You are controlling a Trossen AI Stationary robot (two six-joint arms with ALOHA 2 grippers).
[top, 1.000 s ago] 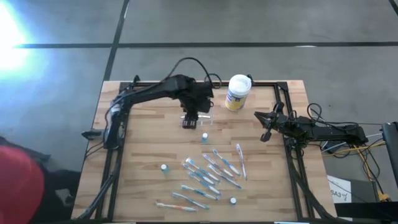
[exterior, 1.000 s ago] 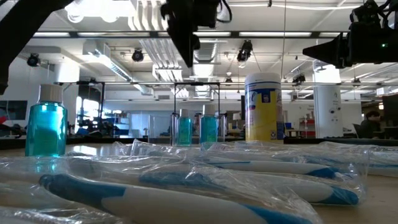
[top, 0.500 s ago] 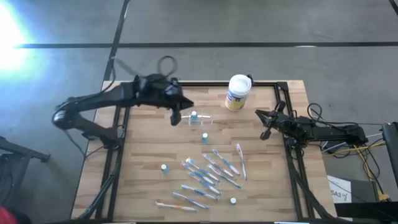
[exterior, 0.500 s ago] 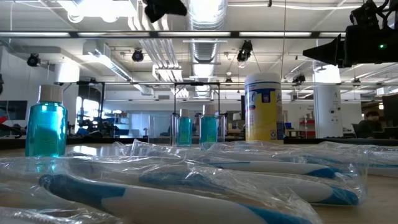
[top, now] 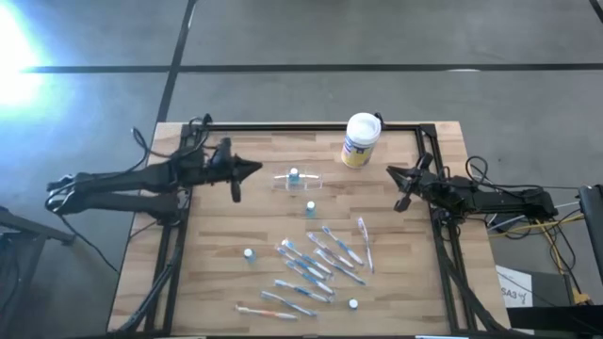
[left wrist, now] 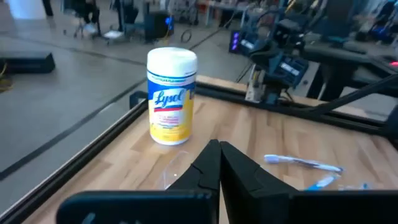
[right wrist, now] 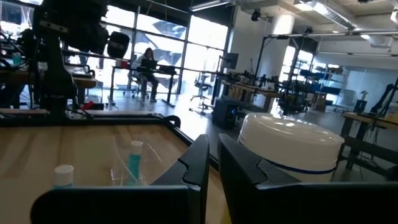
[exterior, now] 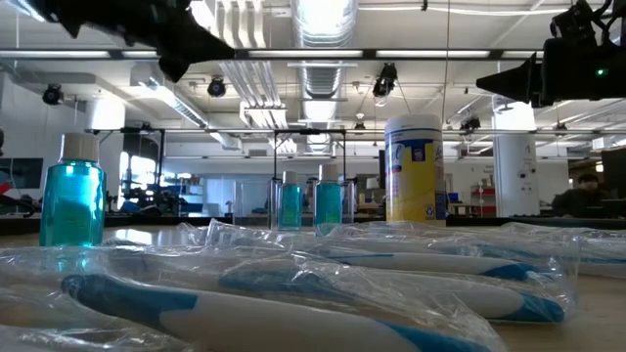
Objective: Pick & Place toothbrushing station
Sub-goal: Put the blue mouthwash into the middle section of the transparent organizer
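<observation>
Both grippers empty, the toothbrushing station (top: 297, 179) resting on the table (top: 217, 235).

The left gripper (top: 247, 170) hangs over the table's left side with fingers pressed together, holding nothing — the clear station lies well apart to its right, a small blue bottle (top: 294, 175) standing in it. The white canister (top: 360, 139) stands nearer the back edge. The right gripper (top: 397, 175), fingers nearly together and empty, waits at the right edge — wrapped toothbrushes (top: 320, 259) lie scattered toward the front.

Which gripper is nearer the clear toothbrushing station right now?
Left. The left gripper sits just off the toothbrushing station toward the table's left side, shut and empty. The right gripper waits farther off by the table's right edge, also shut.
</observation>
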